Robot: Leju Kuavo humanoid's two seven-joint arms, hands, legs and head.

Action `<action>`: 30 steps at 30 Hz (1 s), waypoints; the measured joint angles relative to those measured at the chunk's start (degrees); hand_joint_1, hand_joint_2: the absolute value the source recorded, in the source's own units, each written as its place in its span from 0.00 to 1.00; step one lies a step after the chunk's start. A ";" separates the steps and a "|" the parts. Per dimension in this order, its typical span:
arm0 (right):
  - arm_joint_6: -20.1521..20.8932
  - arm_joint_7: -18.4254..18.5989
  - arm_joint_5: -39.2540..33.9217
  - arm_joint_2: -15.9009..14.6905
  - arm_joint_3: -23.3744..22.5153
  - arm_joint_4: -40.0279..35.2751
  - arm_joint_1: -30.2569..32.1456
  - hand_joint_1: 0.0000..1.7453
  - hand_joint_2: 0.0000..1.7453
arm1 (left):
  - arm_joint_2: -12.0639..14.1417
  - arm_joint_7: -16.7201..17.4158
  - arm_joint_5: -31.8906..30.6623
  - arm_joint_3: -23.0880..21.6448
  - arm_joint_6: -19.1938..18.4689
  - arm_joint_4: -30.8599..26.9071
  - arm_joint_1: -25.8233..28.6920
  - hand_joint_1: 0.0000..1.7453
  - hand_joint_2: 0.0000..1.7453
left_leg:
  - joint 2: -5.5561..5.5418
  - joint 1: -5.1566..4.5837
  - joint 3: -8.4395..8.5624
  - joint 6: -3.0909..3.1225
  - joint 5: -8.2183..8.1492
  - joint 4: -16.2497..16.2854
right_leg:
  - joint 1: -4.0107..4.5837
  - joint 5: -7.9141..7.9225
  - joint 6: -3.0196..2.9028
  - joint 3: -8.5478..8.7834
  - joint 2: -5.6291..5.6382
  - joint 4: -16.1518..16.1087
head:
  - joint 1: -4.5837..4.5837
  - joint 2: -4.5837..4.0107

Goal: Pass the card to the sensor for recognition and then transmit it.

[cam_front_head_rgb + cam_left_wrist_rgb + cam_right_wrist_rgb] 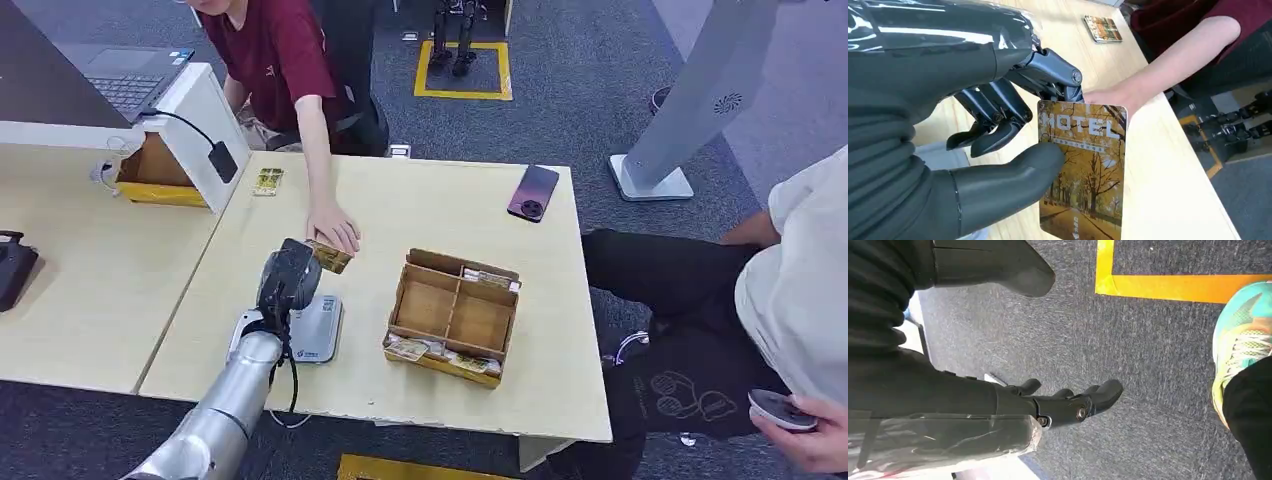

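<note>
Head view
Left hand: the left hand (290, 275) is seen above the table (400, 215), toward the table's left half and just beyond the sensor.
Card: a card (330, 257) is held at the far side of the left hand, its other end met by a person's hand (334, 229).
Sensor: a flat grey sensor (318, 328) is laid near the front edge of the table, partly covered by the left wrist.
Box: a divided cardboard box (455, 315) is set toward the front right of the table, with cards lying along its front and back edges.
Phone: a dark phone (533, 192) is placed at the far right corner of the table.
Spare card: a second card (267, 181) is laid near the far left corner.

Left wrist view
Left hand grip: the card (1083, 170), printed HOTEL over autumn trees, is pinched between the thumb (1008, 182) and the dark fingers (998, 112) of the left hand (998, 145).
Person's hand: the person's hand (1110, 97) is touching the card's far edge.
Spare card: the second card (1102, 29) is seen on the table (1168, 190) beyond.

Right wrist view
Right hand: the right hand (1058, 402) is hung over grey carpet (1148, 365), fingers loosely apart and nothing held.
Floor marking: yellow tape (1168, 285) is laid on the carpet.
Shoe: a teal shoe (1243, 340) is seen beside the tape.
</note>
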 joint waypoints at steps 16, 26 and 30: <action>0.17 -0.90 0.35 -0.20 -1.64 -0.07 0.32 0.00 1.00 | 0.28 0.77 0.66 0.00 -2.52 -9.05 7.49 1.00 1.00 | 0.00 0.00 -0.01 0.00 0.00 0.00 | 0.00 0.00 0.00 -0.01 0.00 0.00 | 0.00 0.02; 0.46 -0.74 0.52 -0.20 -1.64 -0.39 0.25 0.00 1.00 | 0.72 1.46 0.39 0.00 -1.16 -9.79 8.91 1.00 1.00 | -0.03 0.00 -0.03 0.00 0.00 0.00 | 0.00 0.00 0.00 -0.01 -0.03 0.00 | 0.00 0.00; 0.44 -0.74 0.70 -0.17 -1.70 -0.52 0.24 0.00 1.00 | 0.79 1.49 0.35 0.11 -1.18 -10.25 10.18 1.00 1.00 | -0.03 0.00 -0.04 0.00 0.00 -0.01 | 0.00 0.00 0.00 -0.02 -0.03 0.00 | 0.00 0.00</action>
